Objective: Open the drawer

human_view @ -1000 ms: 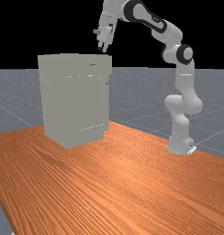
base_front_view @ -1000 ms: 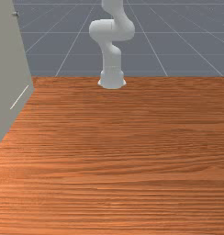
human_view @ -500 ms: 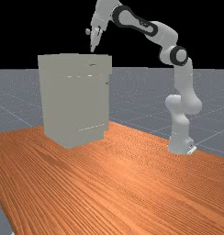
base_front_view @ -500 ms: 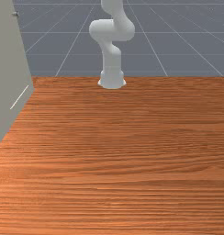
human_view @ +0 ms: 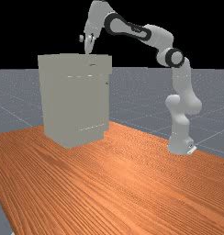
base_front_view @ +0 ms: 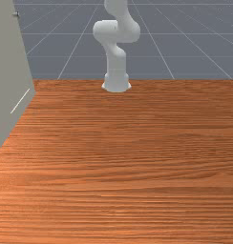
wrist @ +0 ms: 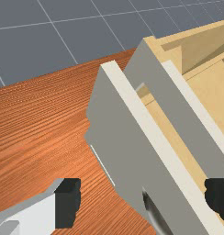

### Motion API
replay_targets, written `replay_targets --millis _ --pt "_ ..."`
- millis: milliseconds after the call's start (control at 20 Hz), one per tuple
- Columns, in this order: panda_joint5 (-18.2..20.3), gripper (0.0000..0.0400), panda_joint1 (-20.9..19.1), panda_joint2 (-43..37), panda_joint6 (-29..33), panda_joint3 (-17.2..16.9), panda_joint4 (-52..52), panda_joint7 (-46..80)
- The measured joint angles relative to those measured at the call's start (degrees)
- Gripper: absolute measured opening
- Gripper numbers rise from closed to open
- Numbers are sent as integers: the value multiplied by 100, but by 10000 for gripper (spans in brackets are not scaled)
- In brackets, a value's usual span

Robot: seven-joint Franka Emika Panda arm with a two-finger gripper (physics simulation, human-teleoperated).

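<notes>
The claw (human_view: 88, 51), spread wide, now sits farther toward the far view's eight o'clock, bringing a handle (wrist: 155, 213) grasp seemingly close.

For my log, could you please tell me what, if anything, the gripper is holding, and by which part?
The gripper holds nothing: its jaws stand wide apart, clear of the drawer handle.
</notes>
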Motion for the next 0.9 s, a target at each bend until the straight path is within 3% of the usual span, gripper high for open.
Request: replay_targets --millis 500,900 --pt "21 400 -99 100 246 -105 -13 -73" --pt "99 400 225 -338 238 115 -885 102"
